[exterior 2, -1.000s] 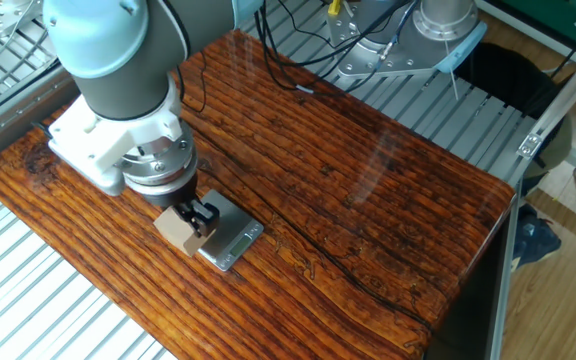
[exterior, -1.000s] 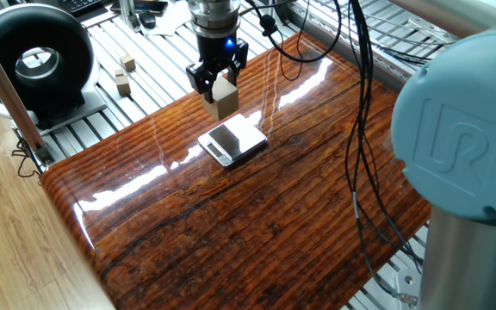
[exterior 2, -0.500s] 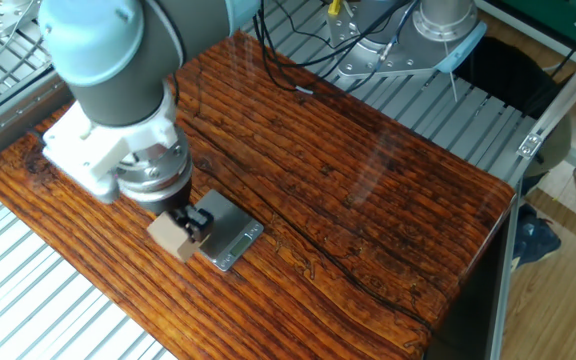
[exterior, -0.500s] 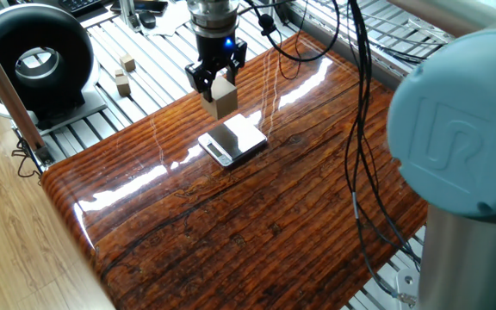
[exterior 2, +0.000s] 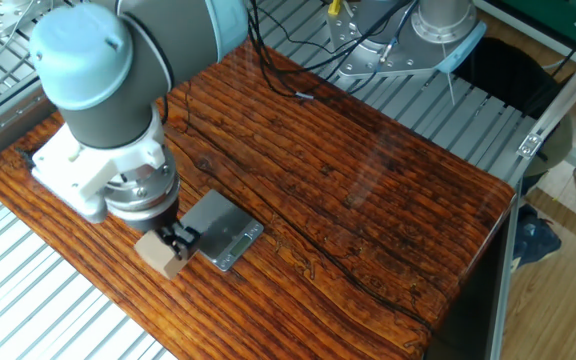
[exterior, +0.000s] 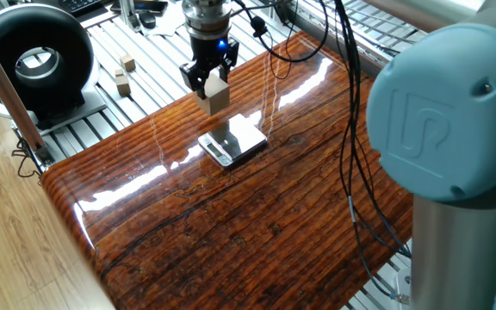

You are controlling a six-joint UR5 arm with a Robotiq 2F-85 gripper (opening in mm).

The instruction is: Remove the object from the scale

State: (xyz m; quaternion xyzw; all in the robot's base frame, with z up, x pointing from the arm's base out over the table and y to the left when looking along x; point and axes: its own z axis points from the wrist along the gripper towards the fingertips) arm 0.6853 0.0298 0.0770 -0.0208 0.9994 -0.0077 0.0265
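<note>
- You see the gripper (exterior: 210,80) grasping the wooden block (exterior: 216,96), clear of the scale (exterior: 232,140), at its eleven o'clock.
- Only one fixed view shows two small cubes (exterior: 125,72); the other fixed view hides them.

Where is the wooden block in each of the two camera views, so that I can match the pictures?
One fixed view: the wooden block is upper centre-left, held in the gripper, up-left of the scale.
The other fixed view: the block is lower left, in the gripper, just left of the scale.
Shared landmark: the scale, with nothing on its platform.
</note>
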